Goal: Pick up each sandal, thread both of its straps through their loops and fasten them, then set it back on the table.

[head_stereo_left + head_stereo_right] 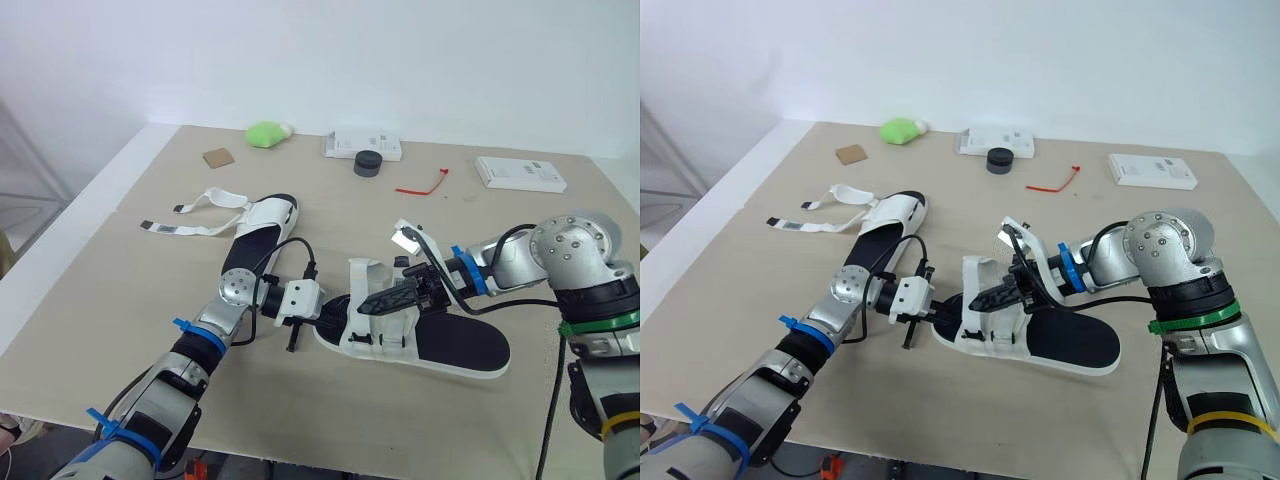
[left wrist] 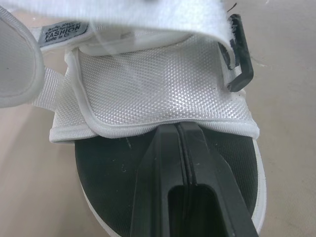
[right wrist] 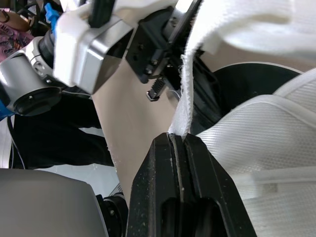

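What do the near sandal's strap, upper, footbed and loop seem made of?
Strap: white woven webbing, coarse edge.
Upper: white mesh fabric, matte, weave showing.
Footbed: black, matte, faintly scuffed; likely foam or rubber.
Loop: black, smooth, slight sheen; probably hard plastic.

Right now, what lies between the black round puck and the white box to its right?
A thin red plastic tie, seen in both eye views.

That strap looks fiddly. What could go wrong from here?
The right fingers pinch only the thin edge of the strap, so it might slip free. The left fingers sit shut at one end of the sandal; a hard pull could drag it across the table.
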You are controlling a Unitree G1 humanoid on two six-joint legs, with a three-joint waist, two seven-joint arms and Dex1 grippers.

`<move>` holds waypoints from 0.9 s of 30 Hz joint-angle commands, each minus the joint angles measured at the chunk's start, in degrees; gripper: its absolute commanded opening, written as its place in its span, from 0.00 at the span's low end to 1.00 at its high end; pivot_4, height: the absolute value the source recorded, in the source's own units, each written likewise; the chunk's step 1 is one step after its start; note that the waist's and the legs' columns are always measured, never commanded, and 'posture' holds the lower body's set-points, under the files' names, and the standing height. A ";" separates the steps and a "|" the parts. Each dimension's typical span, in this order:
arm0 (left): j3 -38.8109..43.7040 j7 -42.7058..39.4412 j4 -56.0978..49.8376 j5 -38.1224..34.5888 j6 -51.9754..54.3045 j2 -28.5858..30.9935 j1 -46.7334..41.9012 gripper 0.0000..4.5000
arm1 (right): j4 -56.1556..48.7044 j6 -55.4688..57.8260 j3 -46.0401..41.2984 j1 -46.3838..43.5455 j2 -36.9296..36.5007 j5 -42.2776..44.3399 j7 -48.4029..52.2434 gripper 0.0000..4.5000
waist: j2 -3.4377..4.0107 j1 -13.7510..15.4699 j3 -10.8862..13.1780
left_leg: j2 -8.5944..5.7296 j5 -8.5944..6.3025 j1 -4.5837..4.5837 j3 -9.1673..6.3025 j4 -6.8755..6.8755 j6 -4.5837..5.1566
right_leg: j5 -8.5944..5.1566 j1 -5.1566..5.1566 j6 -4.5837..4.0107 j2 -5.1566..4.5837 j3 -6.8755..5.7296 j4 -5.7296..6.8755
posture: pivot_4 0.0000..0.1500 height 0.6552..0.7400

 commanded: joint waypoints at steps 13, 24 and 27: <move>-5.41 -0.20 7.86 8.20 4.22 1.66 4.90 0.00 | -0.95 0.12 1.07 1.75 0.42 -5.73 -2.33 0.01 | 0.01 0.00 -0.02 | 0.00 0.00 -0.01 0.01 0.00 0.00 | 0.00 -0.01 0.00 -0.01 0.00 0.00 | 1.00 1.00; -5.50 -0.31 7.30 8.12 4.40 1.72 5.42 0.00 | -9.25 -1.81 -2.38 3.95 -0.82 -9.99 5.37 0.01 | 0.01 0.02 -0.01 | -0.02 0.00 -0.06 0.01 0.00 -0.01 | -0.04 -0.02 0.06 -0.02 -0.02 -0.03 | 1.00 1.00; -5.53 -0.39 7.55 8.16 4.28 1.71 5.23 0.00 | -13.16 -5.01 -4.99 6.05 -0.64 -9.97 7.92 0.01 | 0.00 0.03 -0.01 | -0.03 0.00 -0.07 -0.01 0.00 0.00 | -0.09 -0.02 0.15 -0.01 -0.05 -0.04 | 1.00 1.00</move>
